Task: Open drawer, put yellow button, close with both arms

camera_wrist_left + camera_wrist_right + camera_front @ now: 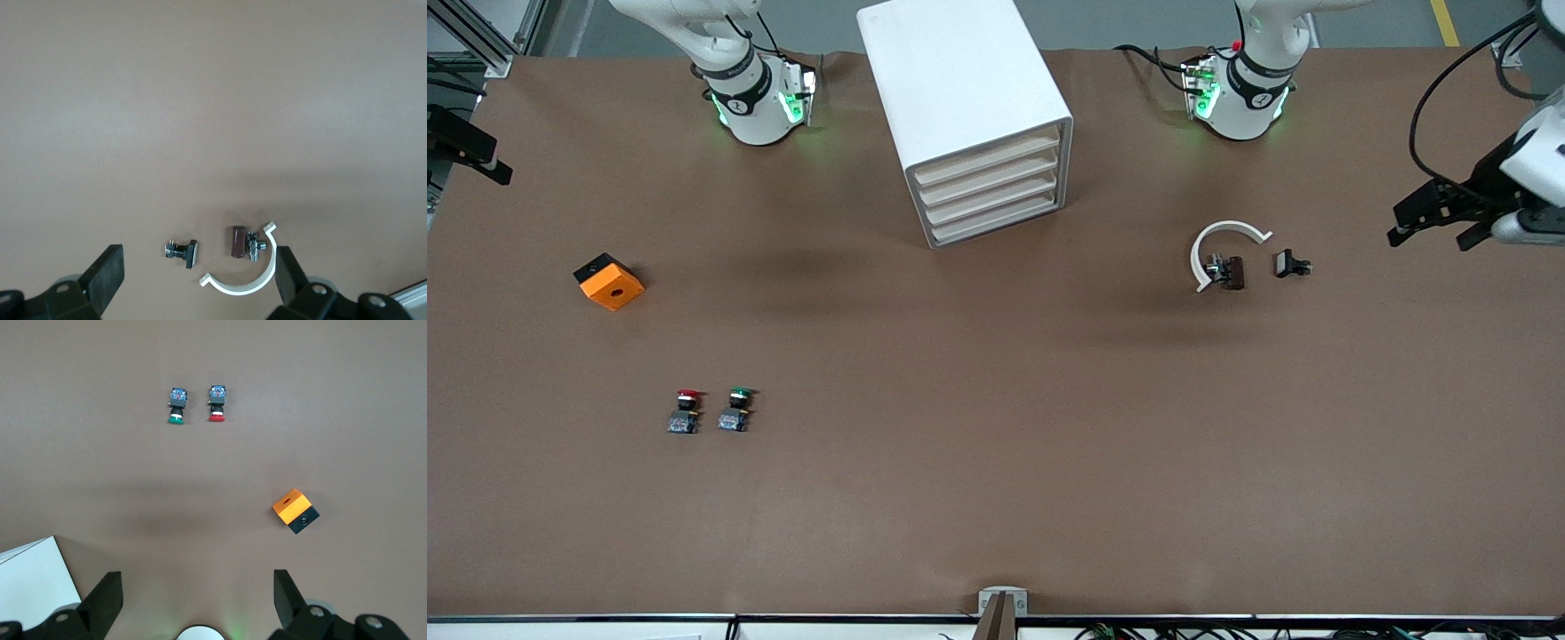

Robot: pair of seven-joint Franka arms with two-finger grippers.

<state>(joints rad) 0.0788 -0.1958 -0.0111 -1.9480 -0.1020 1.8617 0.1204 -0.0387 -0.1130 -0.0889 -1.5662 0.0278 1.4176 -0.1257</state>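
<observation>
Drawer point(989, 153) shut, upper centre of frame; left claw point(198, 267) and right claw point(197, 587) spread wide, empty, both well apart from it; yellow button on the table at left.

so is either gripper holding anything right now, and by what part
Nothing is held. The left gripper is open above the white clip, and the right gripper is open above bare table.
</observation>
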